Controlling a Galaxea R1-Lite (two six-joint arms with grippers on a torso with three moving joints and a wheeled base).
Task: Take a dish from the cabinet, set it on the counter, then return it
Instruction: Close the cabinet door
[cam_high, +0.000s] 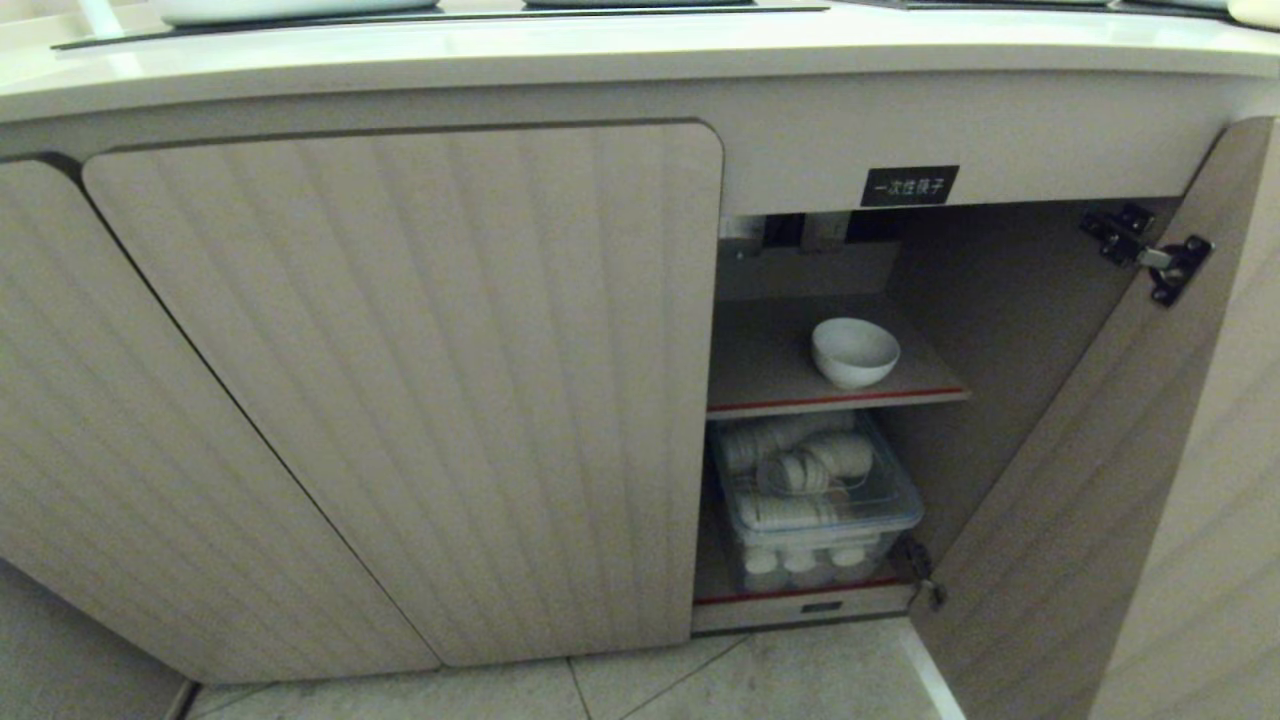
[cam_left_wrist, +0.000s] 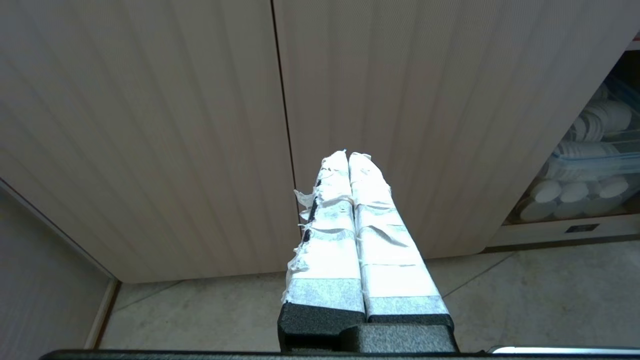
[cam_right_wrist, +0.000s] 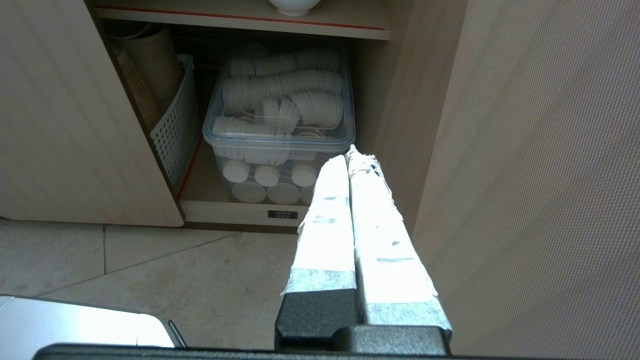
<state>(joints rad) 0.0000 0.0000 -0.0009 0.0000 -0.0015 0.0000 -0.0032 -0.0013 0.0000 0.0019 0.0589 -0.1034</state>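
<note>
The dish (cam_high: 855, 352), a small white bowl, sits upright on the upper red-edged shelf of the cabinet (cam_high: 420, 380), whose right-hand door (cam_high: 1080, 470) stands swung open. Only the dish's base (cam_right_wrist: 294, 6) shows in the right wrist view. The counter (cam_high: 560, 55) runs across the top of the head view. My right gripper (cam_right_wrist: 348, 154) is shut and empty, held low in front of the open compartment, well below the dish. My left gripper (cam_left_wrist: 348, 155) is shut and empty too, pointing at the closed ribbed doors. Neither arm shows in the head view.
A clear plastic bin (cam_high: 820, 510) of stacked white cups fills the lower shelf, with a white perforated basket (cam_right_wrist: 175, 130) beside it. A black label (cam_high: 909, 186) sits above the opening. Black hinges (cam_high: 1150, 252) hold the open door. Grey floor tiles (cam_right_wrist: 150, 280) lie below.
</note>
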